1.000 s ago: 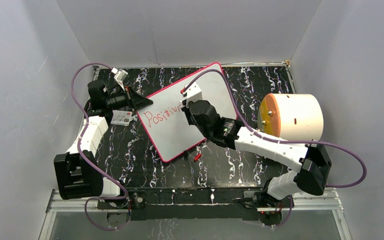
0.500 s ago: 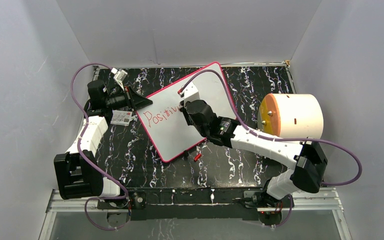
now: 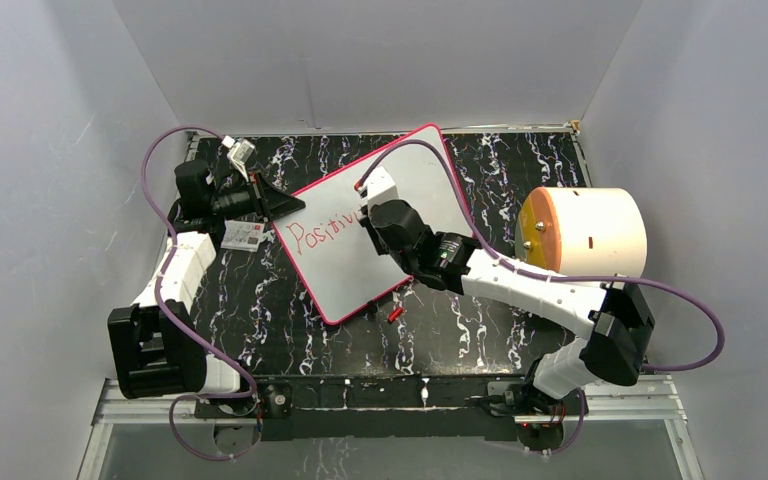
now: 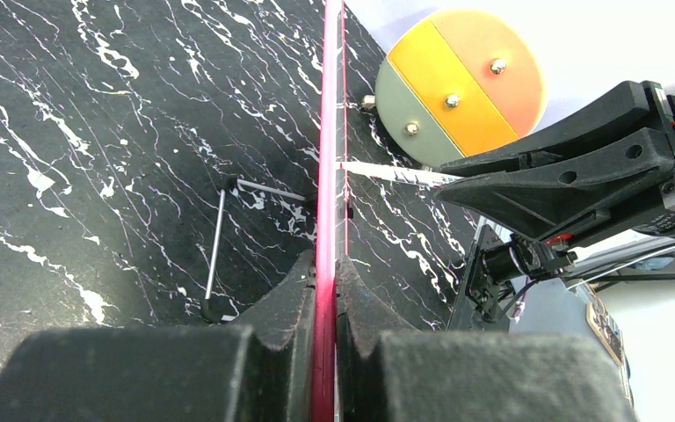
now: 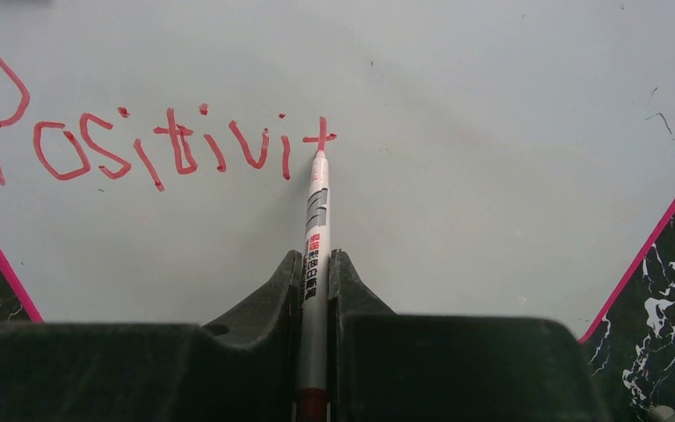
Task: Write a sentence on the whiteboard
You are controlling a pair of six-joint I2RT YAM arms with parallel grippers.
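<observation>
The whiteboard (image 3: 415,190) with a pink-red frame lies tilted on the black marbled table. Red handwriting on it reads "Positivit" (image 5: 141,145), also seen in the top view (image 3: 325,232). My right gripper (image 5: 315,268) is shut on a grey marker (image 5: 315,237) whose red tip touches the board at the last "t" (image 5: 321,136). From above, the right gripper (image 3: 372,212) sits over the board's middle. My left gripper (image 4: 325,272) is shut on the board's pink-red edge (image 4: 327,132), at the board's left corner (image 3: 285,203).
A large cylinder with an orange and grey end (image 3: 585,232) lies at the right. A small printed card (image 3: 243,236) lies left of the board. A red marker cap (image 3: 394,314) lies near the board's lower edge. A thin metal rod (image 4: 215,242) lies on the table.
The right gripper with the marker has moved slightly down along the board. The left arm and the board have not moved.
</observation>
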